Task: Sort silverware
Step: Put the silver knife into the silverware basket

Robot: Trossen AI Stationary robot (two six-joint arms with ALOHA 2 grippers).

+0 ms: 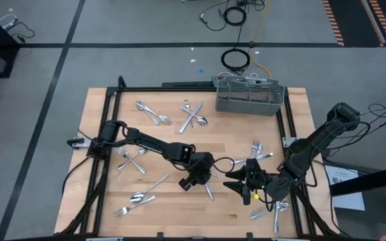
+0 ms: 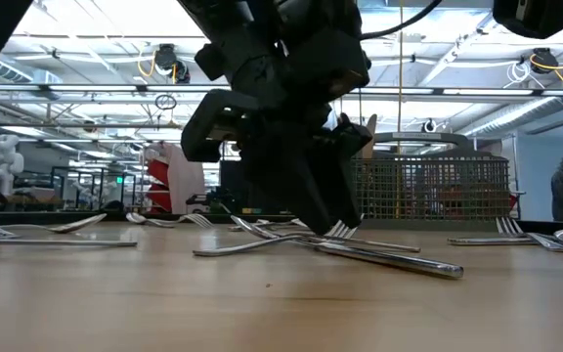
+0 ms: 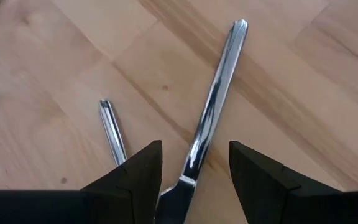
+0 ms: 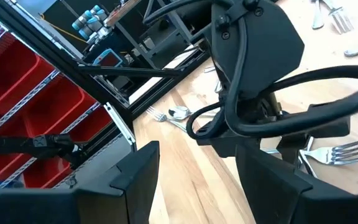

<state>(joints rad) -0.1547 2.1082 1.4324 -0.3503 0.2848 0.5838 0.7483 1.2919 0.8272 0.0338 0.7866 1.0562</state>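
The left hand (image 1: 203, 179) is low over the tabletop (image 1: 173, 207), well in front of the grey caddy (image 1: 249, 96). Its 2 fingers (image 3: 135, 177) stand apart, straddling the handle of 1 knife (image 3: 211, 109) that lies flat on the wood, unclamped; a 2nd handle (image 3: 111, 130) lies just beside it. The right hand (image 1: 245, 182) hangs just beside the left one, fingers (image 4: 138, 174) apart and holding nothing. Other silverware (image 1: 193, 115) lies scattered in loose clusters around the tabletop, some crossed just in front of the caddy.
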